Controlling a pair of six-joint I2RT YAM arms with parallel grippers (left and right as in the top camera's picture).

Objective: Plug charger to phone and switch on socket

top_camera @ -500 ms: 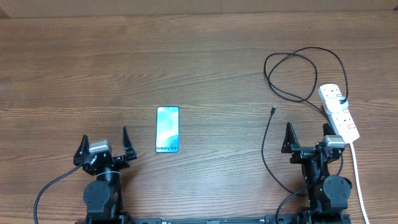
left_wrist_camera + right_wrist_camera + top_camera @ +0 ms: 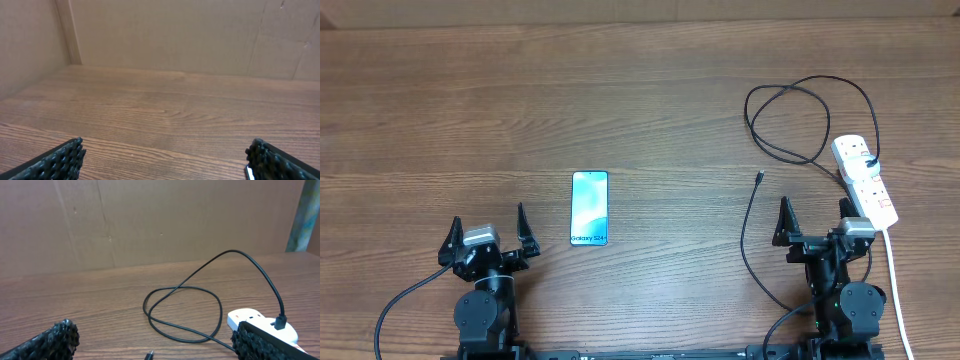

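The phone (image 2: 589,208) lies flat on the table, cyan screen up, just right of my left gripper (image 2: 488,228), which is open and empty. The charger (image 2: 790,120) is a long black cable looping at the back right; its small connector tip (image 2: 759,178) lies loose on the table ahead of my right gripper (image 2: 814,220), which is open and empty. The cable's other end is plugged into the socket (image 2: 865,179), a white power strip at the right. In the right wrist view the cable loop (image 2: 182,307), tip (image 2: 148,355) and socket (image 2: 250,317) show.
The socket's white cord (image 2: 895,285) runs toward the front edge past my right arm. A black cable trails from the left gripper. Cardboard walls (image 2: 165,35) close off the far side and left of the wooden table (image 2: 650,100).
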